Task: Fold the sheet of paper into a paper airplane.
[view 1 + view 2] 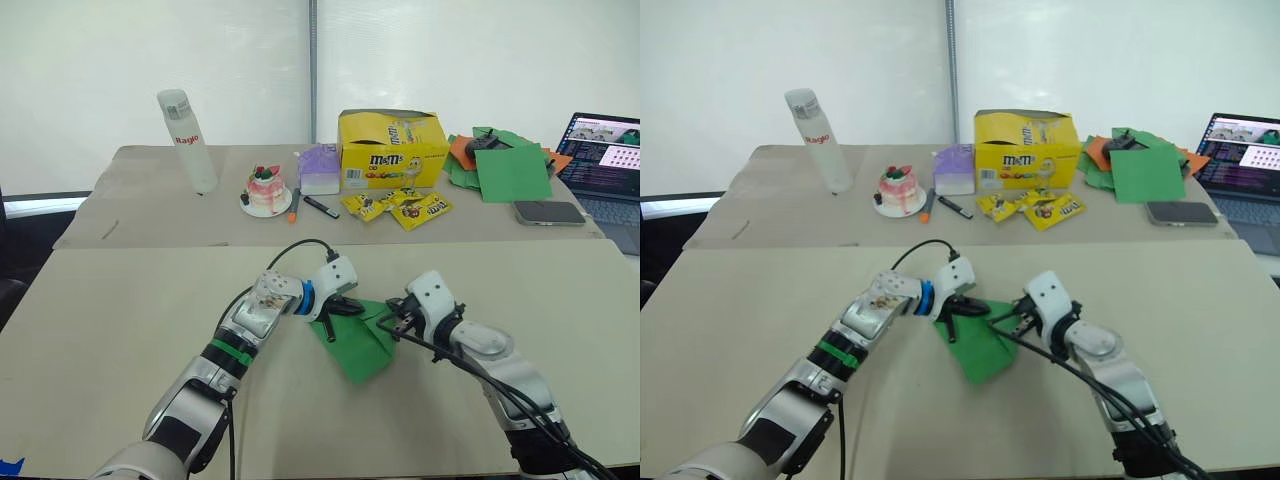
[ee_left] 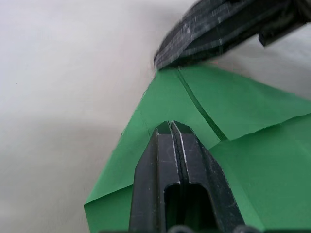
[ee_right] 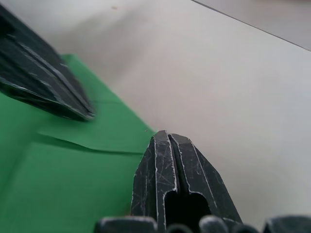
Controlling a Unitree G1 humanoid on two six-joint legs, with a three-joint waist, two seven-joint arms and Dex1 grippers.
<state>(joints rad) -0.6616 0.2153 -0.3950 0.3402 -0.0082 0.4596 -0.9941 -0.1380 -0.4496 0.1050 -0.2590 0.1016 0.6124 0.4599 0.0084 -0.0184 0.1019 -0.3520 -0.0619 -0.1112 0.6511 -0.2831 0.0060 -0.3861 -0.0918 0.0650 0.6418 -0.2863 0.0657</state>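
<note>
I have both arms reaching in over the near table (image 1: 120, 330), forearms angled toward each other so the two grippers meet at the folded sheet of paper (image 1: 360, 340). The left gripper (image 1: 338, 308) comes in from the left with its fingers pressed together, tips down on the paper's upper left part; in its wrist view the closed tips (image 2: 170, 127) rest on the green surface beside a crease. The right gripper (image 1: 400, 322) comes from the right, fingers likewise together, tips (image 3: 167, 137) at the paper's right edge, just over the table. Neither pair is pinching the sheet; they press or rest on it. The tabletop is plain beige, with a second table (image 1: 140, 215) butted behind it against a white wall. On that far table stand a white bottle (image 1: 187, 140), a small cake (image 1: 266, 190), a yellow candy box (image 1: 392, 148), candy packets (image 1: 410, 207), a heap of green and orange sheets (image 1: 505, 165), a phone (image 1: 549, 212) and a laptop (image 1: 605, 165). The paper lies flat as a creased wedge between the grippers, its long axis diagonal, the narrow point at the right gripper's tips.
</note>
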